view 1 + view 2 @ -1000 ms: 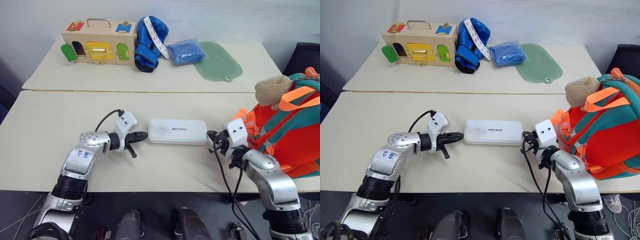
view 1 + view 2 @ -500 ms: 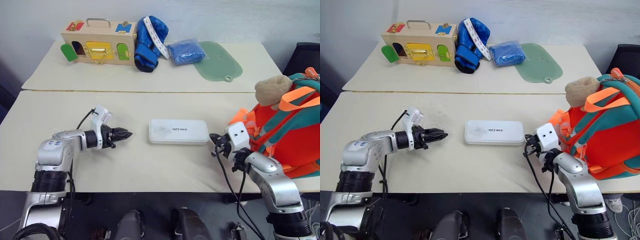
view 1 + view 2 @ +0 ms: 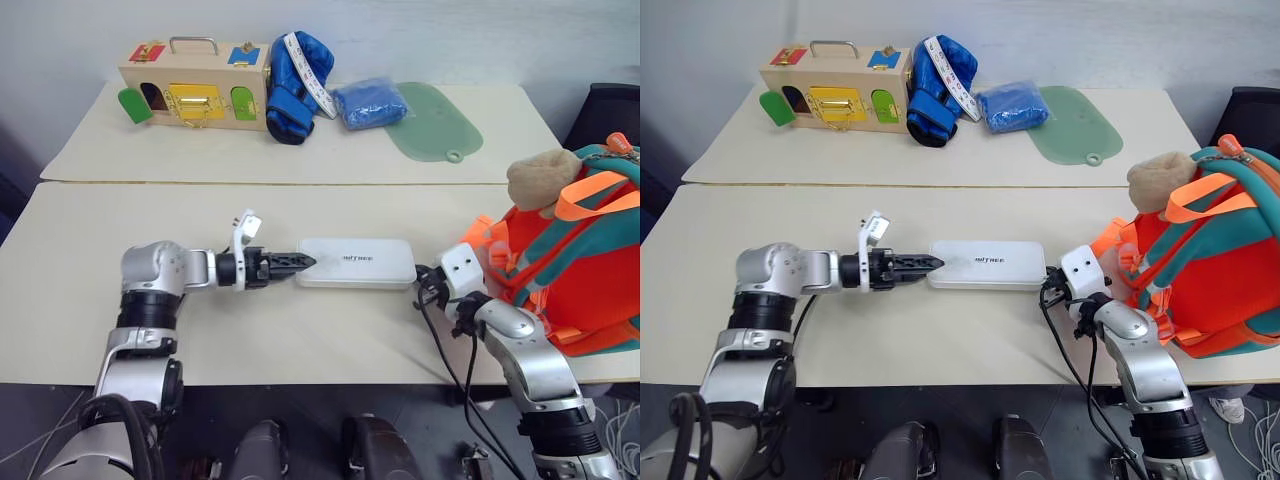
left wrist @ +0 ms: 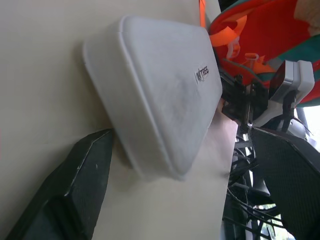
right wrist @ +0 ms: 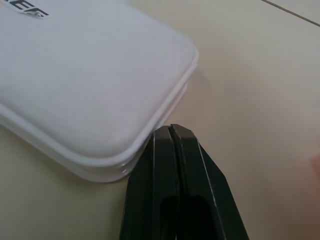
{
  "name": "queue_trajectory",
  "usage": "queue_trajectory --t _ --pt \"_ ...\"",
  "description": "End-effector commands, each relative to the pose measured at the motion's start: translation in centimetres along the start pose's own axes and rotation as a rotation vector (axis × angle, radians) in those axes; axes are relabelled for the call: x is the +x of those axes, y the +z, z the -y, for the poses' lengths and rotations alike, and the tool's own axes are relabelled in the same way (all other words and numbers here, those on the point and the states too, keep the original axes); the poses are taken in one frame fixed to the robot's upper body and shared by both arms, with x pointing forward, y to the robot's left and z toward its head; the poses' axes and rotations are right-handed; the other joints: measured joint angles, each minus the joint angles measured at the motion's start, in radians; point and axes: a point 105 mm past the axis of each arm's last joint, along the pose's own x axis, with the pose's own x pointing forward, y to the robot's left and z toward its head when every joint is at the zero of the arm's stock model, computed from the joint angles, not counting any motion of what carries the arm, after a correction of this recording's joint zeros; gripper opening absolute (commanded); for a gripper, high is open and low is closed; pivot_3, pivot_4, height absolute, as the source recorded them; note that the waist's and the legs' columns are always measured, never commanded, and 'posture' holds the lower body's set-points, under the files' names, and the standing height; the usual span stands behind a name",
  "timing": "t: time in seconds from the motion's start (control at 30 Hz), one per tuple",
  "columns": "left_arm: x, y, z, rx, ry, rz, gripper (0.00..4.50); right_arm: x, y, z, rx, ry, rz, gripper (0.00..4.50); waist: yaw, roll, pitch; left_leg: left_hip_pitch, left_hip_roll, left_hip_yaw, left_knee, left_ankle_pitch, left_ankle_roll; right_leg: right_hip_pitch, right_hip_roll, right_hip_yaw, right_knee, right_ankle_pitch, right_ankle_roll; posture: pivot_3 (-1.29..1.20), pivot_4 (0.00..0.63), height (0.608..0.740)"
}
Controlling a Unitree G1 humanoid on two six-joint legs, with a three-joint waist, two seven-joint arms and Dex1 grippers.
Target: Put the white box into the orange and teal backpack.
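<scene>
The orange and teal backpack [image 3: 580,265], with a beige plush toy [image 3: 540,178] at its top, stands at the right end of the near table [image 3: 90,270]; its opening cannot be made out, so a box pushed toward it may, in judgement, catch on the front panel or straps instead of entering. The white box [image 3: 356,263] lies flat at mid-table, lettering up, between the two grippers and just short of the backpack. The left gripper [image 4: 165,200] meets the box's left end with jaws spread wide, one finger beside the end's corner and the other well clear; the glossy shell may slip or skew if they close off-centre. The right gripper [image 5: 172,145] rests its fingers pressed together against the box's right corner, so it grasps nothing and can only brace or nudge.
</scene>
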Motion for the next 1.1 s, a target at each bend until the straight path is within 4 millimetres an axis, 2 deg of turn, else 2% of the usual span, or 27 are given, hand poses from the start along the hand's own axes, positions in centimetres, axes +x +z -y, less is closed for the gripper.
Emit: queue_trajectory --t 0.03,0.2,0.37,0.47,0.7,0.77,0.87,0.97,1.03,1.1 --pt "2.0 -0.4 -0.8 -0.023 0.039 -0.054 4.49 0.1 0.9 0.1 -0.02 -0.013 0.042 0.0 0.002 0.0 0.0 0.001 0.0 0.0 0.0 0.0 0.0 0.0 0.0 0.0 0.0 0.0 0.0 0.0 0.15 0.74" --pt "3.8 0.3 0.0 -0.02 0.004 -0.082 4.49 -0.1 0.7 0.0 -0.018 -0.02 0.043 0.0 0.014 0.0 0.0 0.001 -0.001 0.0 0.001 0.001 0.0 0.001 0.0 0.0 0.0 0.0 0.0 0.0 0.15 0.74" --pt "4.3 1.1 0.5 -0.008 -0.03 -0.072 4.49 -0.3 0.6 -0.1 -0.011 -0.03 0.042 0.0 0.021 0.0 0.0 0.001 0.0 0.0 0.001 0.001 0.0 0.001 0.0 0.0 0.0 0.0 0.0 0.0 0.15 0.74" --pt "3.9 1.9 0.9 -0.016 -0.067 -0.034 3.91 -0.5 0.5 -0.2 -0.008 -0.034 0.042 0.0 0.021 0.0 0.0 0.001 0.0 0.0 0.001 0.001 0.0 0.001 0.0 0.0 0.0 0.0 0.0 0.0 0.15 0.74" --pt "3.1 2.6 1.5 -0.027 -0.123 0.007 1.82 -1.2 0.5 -0.3 -0.01 -0.038 0.046 0.0 0.02 0.0 0.0 -0.001 0.0 0.0 0.0 0.001 -0.001 -0.001 0.0 0.0 0.0 0.0 0.0 0.0 0.15 0.74" --pt "3.0 2.7 1.6 -0.033 -0.14 0.02 1.52 -1.6 0.7 -0.4 -0.011 -0.037 0.051 0.0 0.019 0.0 0.0 -0.001 0.0 0.0 0.0 0.001 -0.001 -0.001 0.0 0.0 0.0 0.0 0.0 0.0 0.15 0.74" --pt "2.4 3.0 2.3 -0.041 -0.197 0.054 1.5 -2.8 1.4 -0.5 0.002 -0.04 0.078 0.0 0.018 0.0 0.0 -0.001 0.0 0.0 0.0 0.001 -0.001 -0.001 0.0 0.0 0.0 0.0 0.0 0.0 0.15 0.74" --pt "0.7 3.4 3.7 -0.04 -0.289 0.109 1.48 -5.8 2.2 -1.6 0.042 0.001 0.087 0.86 0.015 0.0 0.0 -0.002 0.0 0.0 -0.001 0.001 -0.001 -0.002 0.001 0.0 0.0 0.0 0.0 0.0 0.15 0.74" --pt "-0.2 3.6 4.1 -0.026 -0.294 0.136 1.48 -8.5 2.3 -2.3 0.05 0.023 0.061 1.49 0.018 0.0 0.0 -0.003 0.001 -0.001 -0.002 0.001 -0.002 -0.004 0.001 0.0 0.0 -0.001 -0.001 0.0 0.15 0.74" --pt "-1.0 3.5 4.7 0.008 -0.311 0.157 1.48 -12.1 2.1 -2.7 0.082 0.023 0.017 2.29 0.023 0.0 0.0 -0.003 0.001 -0.002 -0.002 0.001 -0.003 -0.004 0.001 0.0 0.001 -0.002 -0.001 0.0 0.15 0.74"
